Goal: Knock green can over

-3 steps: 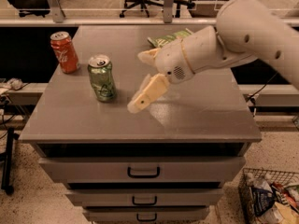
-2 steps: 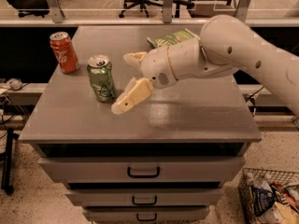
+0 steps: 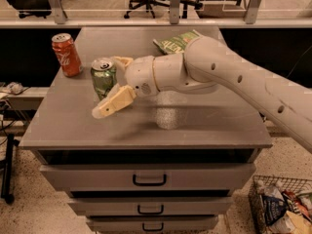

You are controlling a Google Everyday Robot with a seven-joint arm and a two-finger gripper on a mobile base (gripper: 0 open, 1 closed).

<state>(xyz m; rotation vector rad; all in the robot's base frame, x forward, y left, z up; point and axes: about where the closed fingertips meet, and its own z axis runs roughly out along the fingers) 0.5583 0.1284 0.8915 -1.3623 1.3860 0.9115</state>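
The green can (image 3: 102, 76) stands upright on the left part of the grey cabinet top (image 3: 204, 116), silver top with pull tab showing. My gripper (image 3: 107, 87) is open and reaches in from the right at the can's height. One pale finger (image 3: 113, 101) lies in front of the can and the other finger (image 3: 122, 62) shows just behind its right side, so the can sits between them. Whether either finger touches the can cannot be told. The white arm (image 3: 229, 72) stretches away to the right.
A red-orange cola can (image 3: 66, 54) stands upright at the far left. A flat green snack bag (image 3: 175, 41) lies at the back, partly behind the arm. Drawers (image 3: 148, 179) sit below the top. A wire basket (image 3: 280, 204) with packets stands on the floor at right.
My gripper has moved left across the top, from a gap to the right of the green can to straddling it. The can still stands upright.
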